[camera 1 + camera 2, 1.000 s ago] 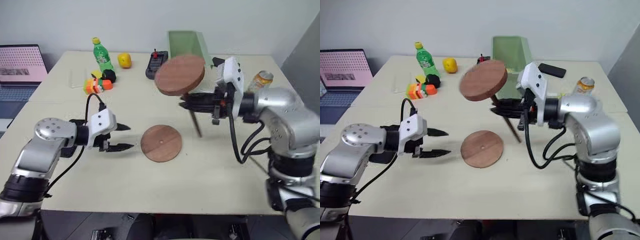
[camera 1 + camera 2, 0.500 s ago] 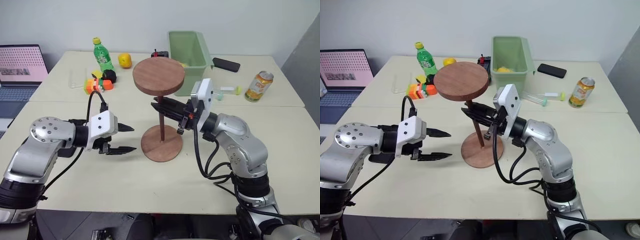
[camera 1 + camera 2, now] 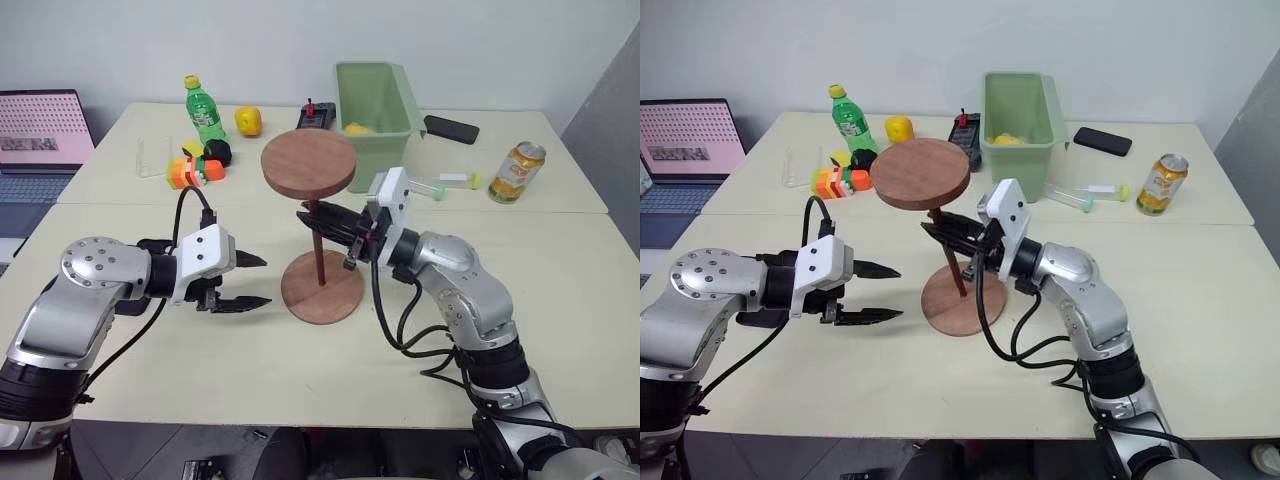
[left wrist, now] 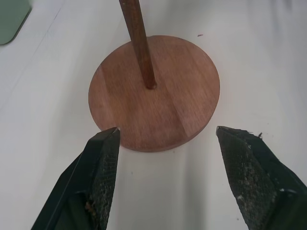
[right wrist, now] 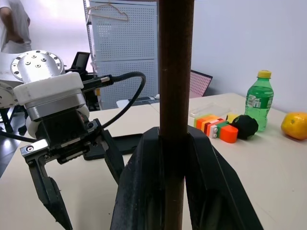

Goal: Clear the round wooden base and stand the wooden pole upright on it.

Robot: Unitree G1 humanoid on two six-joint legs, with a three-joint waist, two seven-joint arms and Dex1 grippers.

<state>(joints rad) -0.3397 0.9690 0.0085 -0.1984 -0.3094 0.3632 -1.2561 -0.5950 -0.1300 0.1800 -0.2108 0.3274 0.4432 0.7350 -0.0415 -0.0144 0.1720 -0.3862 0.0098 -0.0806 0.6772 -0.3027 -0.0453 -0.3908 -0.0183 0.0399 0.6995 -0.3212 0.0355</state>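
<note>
The base (image 3: 321, 286) lies flat on the surface (image 3: 300, 370). The pole (image 3: 317, 250) stands upright on the middle of the base, its disc end on top. The right tool (image 3: 312, 220) is closed on the pole, above the base. The left tool (image 3: 252, 280) is open and holds nothing, just beside the base.
</note>
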